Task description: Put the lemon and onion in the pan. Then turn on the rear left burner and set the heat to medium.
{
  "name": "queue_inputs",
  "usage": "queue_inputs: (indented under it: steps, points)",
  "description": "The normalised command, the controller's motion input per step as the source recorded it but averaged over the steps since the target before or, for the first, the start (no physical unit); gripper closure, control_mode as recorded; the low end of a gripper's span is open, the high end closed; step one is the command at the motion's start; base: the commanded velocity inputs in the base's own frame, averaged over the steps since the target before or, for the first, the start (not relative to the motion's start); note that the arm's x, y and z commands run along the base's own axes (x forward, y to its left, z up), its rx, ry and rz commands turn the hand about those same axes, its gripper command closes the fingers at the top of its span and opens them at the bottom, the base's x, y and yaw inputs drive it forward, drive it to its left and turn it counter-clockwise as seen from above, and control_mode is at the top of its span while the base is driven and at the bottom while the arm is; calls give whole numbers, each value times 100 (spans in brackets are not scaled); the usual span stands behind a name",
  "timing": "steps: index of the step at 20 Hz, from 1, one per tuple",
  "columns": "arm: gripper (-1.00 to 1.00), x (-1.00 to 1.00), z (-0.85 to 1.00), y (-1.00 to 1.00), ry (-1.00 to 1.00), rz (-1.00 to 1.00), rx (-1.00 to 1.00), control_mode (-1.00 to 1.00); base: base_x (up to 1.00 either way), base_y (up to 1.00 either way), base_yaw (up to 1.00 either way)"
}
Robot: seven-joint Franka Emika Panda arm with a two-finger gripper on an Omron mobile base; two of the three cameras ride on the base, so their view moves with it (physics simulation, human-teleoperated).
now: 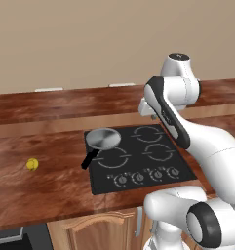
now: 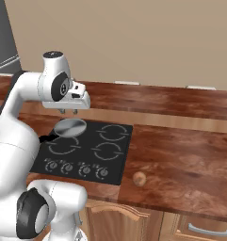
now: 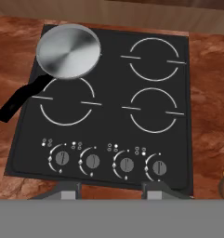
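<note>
1. On the reddish-brown wood-grain surface (image 1: 50, 190) I see a flat black glass cooktop (image 3: 108, 111) with four thin white burner rings and a row of four round grey knobs (image 3: 111, 162) along its near edge.
2. The pan (image 1: 103, 138) is round, shallow, brushed grey metal with a straight black handle (image 3: 23, 100). It sits on the rear left burner, with the handle angled toward the front left and reaching past the cooktop edge.
3. The lemon (image 1: 32, 164) is small, bright yellow and roundish. It rests on the surface well to the left of the cooktop, apart from the pan.
4. The onion (image 2: 140, 178) is a small orange-brown ball. It rests on the surface just beside the cooktop's front right corner.
5. The white arm with dark joints rises from the base, bends at the elbow and holds the hand level above the front half of the cooktop, pointing down.
6. The fingers (image 2: 68, 111) are spread apart and grasp nothing. They hang in the air above the cooktop without touching it.
</note>
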Motion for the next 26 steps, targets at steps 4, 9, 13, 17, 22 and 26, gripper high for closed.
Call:
queue_inputs:
  steps: [4,9,13,17,22,26]
  points:
    - [-100,-8,0,0,0,0,0,-100,0,0,0]
    - [-100,-4,0,0,0,0,0,-100,0,0,0]
    - [-100,-26,0,1,0,0,0,-100,0,0,0]
    - [-100,-38,0,3,0,0,0,-100,0,0,0]
    - [-100,-39,-6,-33,0,-1,0,-100,0,0,0]
    - [-100,-14,-16,-60,0,-2,0,-100,0,0,0]
